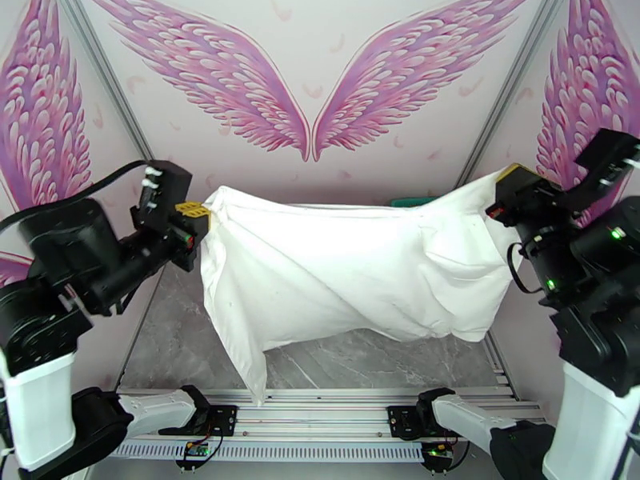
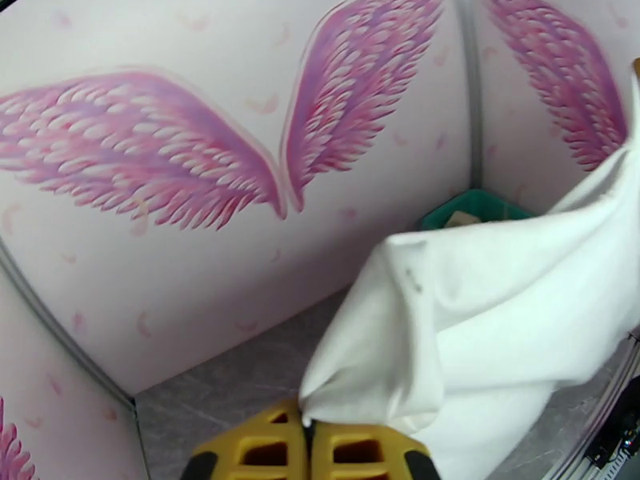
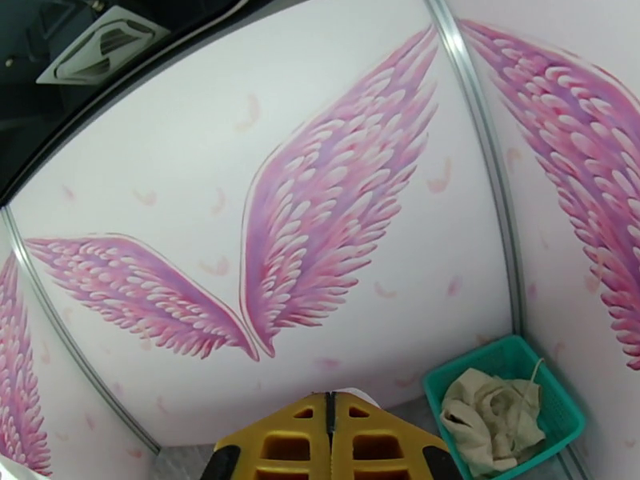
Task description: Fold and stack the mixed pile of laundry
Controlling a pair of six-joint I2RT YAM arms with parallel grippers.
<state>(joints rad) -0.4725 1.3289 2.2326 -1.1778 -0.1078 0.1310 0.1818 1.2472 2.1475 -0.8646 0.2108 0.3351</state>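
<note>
A large white shirt (image 1: 344, 274) hangs stretched between both grippers above the table, its lower left corner drooping to the near rail. My left gripper (image 1: 196, 211) is shut on the shirt's upper left corner; in the left wrist view the yellow fingers (image 2: 272, 450) pinch a bunch of white cloth (image 2: 448, 330). My right gripper (image 1: 506, 179) is shut on the upper right corner, and a sliver of white cloth (image 3: 358, 392) shows past its closed fingertips (image 3: 376, 442). A cream-beige garment (image 3: 488, 418) with a cord lies crumpled in the basket.
The teal-green mesh basket (image 3: 560, 378) stands in the far right corner of the table, mostly hidden behind the shirt in the top view (image 1: 412, 202). Grey marble tabletop (image 1: 384, 366) shows beneath the shirt. Winged walls close in the back and sides.
</note>
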